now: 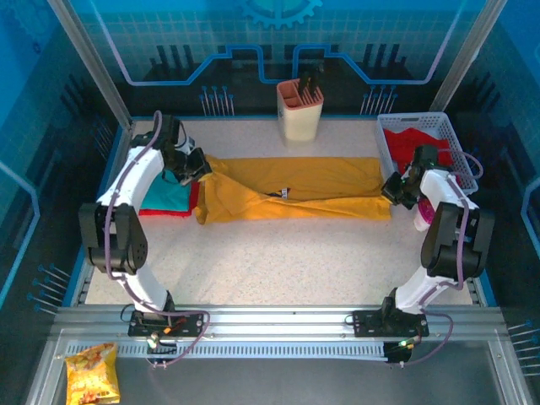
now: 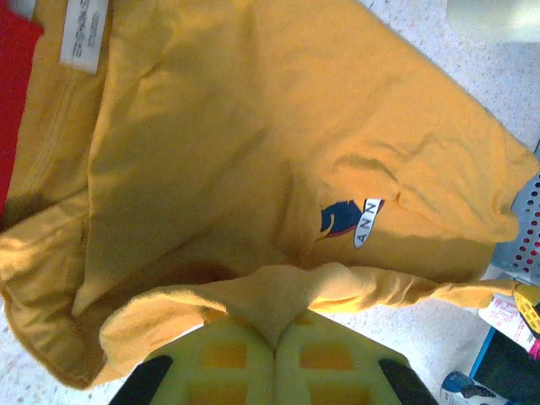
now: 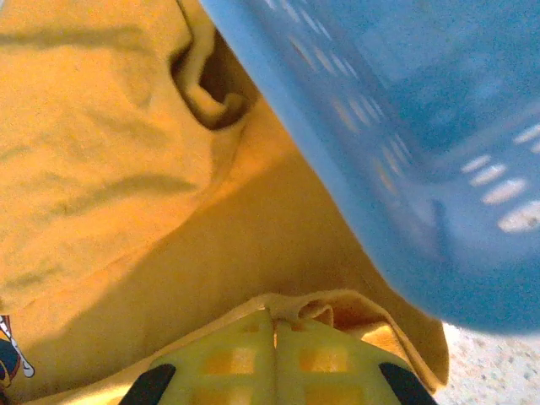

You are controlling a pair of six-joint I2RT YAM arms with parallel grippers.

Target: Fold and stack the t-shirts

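- The mustard-yellow soft cloth t-shirt [image 1: 295, 190] lies on the speckled white table [image 1: 295, 261], in its far half, as a long flat band.
- Its long axis runs left to right, between the two grippers.
- The left gripper [image 2: 274, 337] is at the shirt's left end, clenched on a raised fold of the yellow cloth.
- The right gripper [image 3: 274, 325] is at the shirt's right end, clenched on the yellow edge, just beside the blue perforated plastic basket [image 1: 396, 126].
- The small dark chest print faces up near the band's middle.
- The white neck label lies at the left end.
- A teal cloth t-shirt [image 1: 164, 196] and a red cloth t-shirt [image 1: 195, 198] lie at the left end, touching the yellow one.
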